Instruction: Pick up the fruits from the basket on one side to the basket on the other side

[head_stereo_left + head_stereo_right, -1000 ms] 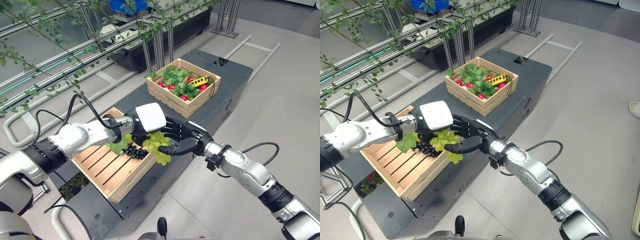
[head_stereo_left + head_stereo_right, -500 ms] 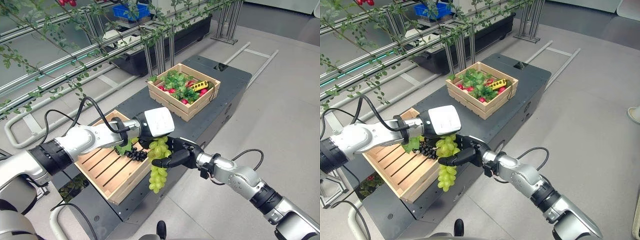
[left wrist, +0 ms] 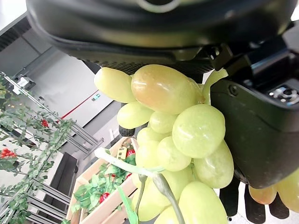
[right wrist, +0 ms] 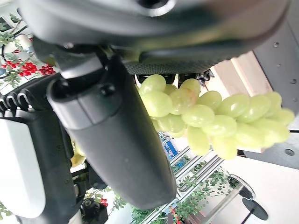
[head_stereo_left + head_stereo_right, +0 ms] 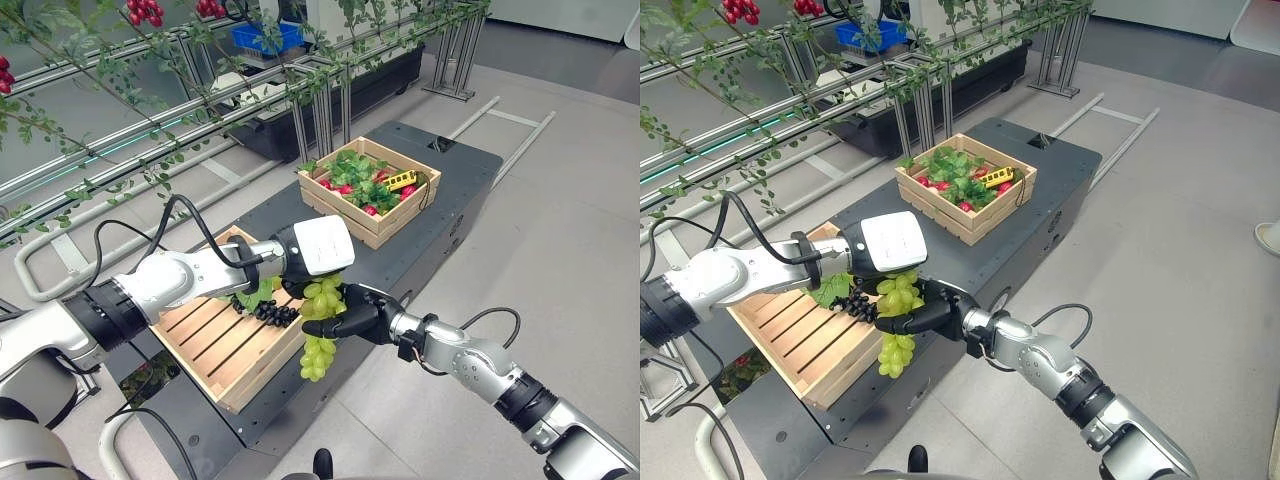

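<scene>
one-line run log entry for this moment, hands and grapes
green grapes: hanging past near crate edge | right hand: open round green grapes | left hand: at bunch top, grip shut | dark grapes: in near crate

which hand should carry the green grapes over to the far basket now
Probably the right hand, once it shuts: its fingers are still open round the green grapes, which hang off the near basket's edge. The far basket lies on the robot's right. The left hand sits on top of the bunch; its grip is shut.
</scene>
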Available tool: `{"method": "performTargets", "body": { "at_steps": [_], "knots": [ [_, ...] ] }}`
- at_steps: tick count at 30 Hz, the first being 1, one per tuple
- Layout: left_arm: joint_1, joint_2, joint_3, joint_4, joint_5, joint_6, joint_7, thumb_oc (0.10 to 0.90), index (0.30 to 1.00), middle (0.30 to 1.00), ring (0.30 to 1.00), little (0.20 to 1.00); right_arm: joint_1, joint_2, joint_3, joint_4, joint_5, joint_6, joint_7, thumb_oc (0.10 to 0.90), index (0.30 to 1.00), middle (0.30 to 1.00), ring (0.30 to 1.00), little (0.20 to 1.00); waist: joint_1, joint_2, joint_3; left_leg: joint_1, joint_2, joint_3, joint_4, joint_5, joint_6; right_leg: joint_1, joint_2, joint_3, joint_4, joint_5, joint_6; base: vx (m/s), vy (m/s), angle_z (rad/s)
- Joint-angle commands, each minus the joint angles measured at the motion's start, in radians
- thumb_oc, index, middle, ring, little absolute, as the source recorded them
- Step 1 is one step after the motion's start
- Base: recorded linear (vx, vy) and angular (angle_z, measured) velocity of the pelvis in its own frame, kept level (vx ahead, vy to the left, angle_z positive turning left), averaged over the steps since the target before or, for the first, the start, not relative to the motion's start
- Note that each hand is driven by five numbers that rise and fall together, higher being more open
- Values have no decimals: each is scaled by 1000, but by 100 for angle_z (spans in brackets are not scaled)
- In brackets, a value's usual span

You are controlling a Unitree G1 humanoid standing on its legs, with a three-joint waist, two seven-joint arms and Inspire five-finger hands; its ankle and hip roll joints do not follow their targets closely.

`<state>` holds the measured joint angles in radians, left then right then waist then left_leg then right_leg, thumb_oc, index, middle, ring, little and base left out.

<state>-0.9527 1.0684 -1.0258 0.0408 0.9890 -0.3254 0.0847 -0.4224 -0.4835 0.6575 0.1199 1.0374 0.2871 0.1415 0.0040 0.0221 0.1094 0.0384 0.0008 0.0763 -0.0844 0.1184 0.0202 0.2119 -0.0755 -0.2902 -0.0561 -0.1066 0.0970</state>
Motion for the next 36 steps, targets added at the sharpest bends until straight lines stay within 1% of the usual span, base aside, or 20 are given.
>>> {"method": "performTargets", "body": {
  "at_steps": [1,3,6,7,8,9,12,15,18,21,28,29,30,31,36],
  "knots": [
    [-121,-60,80,89,6,12,65,400,300,300,300,300,-31,112,-63,-126,92,-188,-2,800,900,900,900,900,12,-5,-87,34,20,-37,-3,-98,-40,-39,-6,-11,-25,80,-57,0,0,0],
    [-118,-54,78,97,6,1,71,400,300,300,300,300,-32,106,-71,-141,96,-188,-12,800,900,900,900,900,10,-4,-88,34,20,-35,-3,-98,-40,-40,-6,-9,-24,81,-56,0,0,0],
    [-110,-57,77,114,1,-21,92,400,300,300,300,300,-30,105,-86,-137,137,-207,-3,800,900,900,900,900,7,-4,-91,34,22,-30,-3,-98,-38,-42,-7,-7,-25,82,-54,0,0,0],
    [-109,-67,77,123,2,-34,91,400,300,300,300,300,-19,120,-101,-128,181,-242,3,449,373,373,373,373,7,-5,-92,35,22,-29,-3,-99,-37,-41,-7,-8,-26,83,-54,0,0,0],
    [-109,-68,77,123,2,-35,91,400,300,300,300,300,-18,121,-102,-127,183,-246,2,400,300,300,300,300,7,-5,-93,35,22,-29,-3,-99,-37,-41,-7,-8,-27,83,-54,0,0,0],
    [-102,-79,77,127,9,-39,81,400,300,300,300,300,-9,140,-114,-117,187,-295,-19,400,300,300,300,300,7,-4,-94,36,23,-29,-3,-99,-37,-40,-7,-9,-28,84,-53,0,0,0],
    [-84,-96,84,131,24,-40,66,400,300,300,300,300,1,169,-132,-98,164,-342,-46,400,300,300,300,300,6,-3,-94,37,23,-30,-3,-101,-36,-39,-8,-8,-30,84,-52,3,-2,5],
    [-60,-97,96,138,34,-40,63,400,300,300,300,300,19,179,-148,-101,142,-367,-63,400,300,300,300,300,3,-2,-93,38,25,-28,-3,-102,-35,-39,-9,-4,-31,85,-50,0,0,0],
    [-42,-90,105,146,41,-38,73,406,309,309,309,309,28,171,-160,-103,147,-367,-61,400,300,300,300,300,0,-2,-92,38,27,-24,-3,-101,-36,-41,-8,-1,-31,86,-49,0,0,0],
    [-40,-87,109,161,41,-42,99,400,300,300,300,300,32,164,-168,-102,152,-354,-52,400,300,300,300,300,-1,-3,-92,38,27,-21,-3,-102,-37,-42,-9,0,-31,87,-49,0,0,0],
    [-47,-80,124,154,33,-8,105,400,300,300,300,300,52,159,-174,-68,157,-341,-33,400,300,300,300,300,-1,-4,-94,36,27,-20,-3,-101,-36,-44,-9,-1,-31,89,-49,0,0,0],
    [-49,-78,127,153,29,-2,102,458,387,387,387,387,53,157,-176,-66,158,-338,-30,400,300,300,300,300,-2,-4,-94,36,28,-19,-3,-101,-36,-44,-10,-1,-31,89,-48,0,0,0],
    [-52,-75,130,151,24,10,104,543,514,514,514,514,56,156,-176,-63,155,-336,-25,400,300,300,300,300,-2,-4,-94,35,28,-19,-3,-101,-36,-45,-10,-1,-31,90,-48,0,0,0],
    [-54,-74,135,157,21,27,99,800,900,900,900,900,56,154,-179,-61,147,-332,-22,400,300,300,300,300,-2,-5,-94,35,29,-18,-3,-100,-37,-46,-9,-1,-31,90,-49,0,0,0],
    [-56,-68,151,165,19,58,117,800,900,900,900,900,53,152,-180,-55,143,-328,-29,400,300,300,300,300,-2,-4,-93,35,29,-20,-3,-101,-37,-46,-9,0,-31,90,-50,0,0,0]
  ]
}}
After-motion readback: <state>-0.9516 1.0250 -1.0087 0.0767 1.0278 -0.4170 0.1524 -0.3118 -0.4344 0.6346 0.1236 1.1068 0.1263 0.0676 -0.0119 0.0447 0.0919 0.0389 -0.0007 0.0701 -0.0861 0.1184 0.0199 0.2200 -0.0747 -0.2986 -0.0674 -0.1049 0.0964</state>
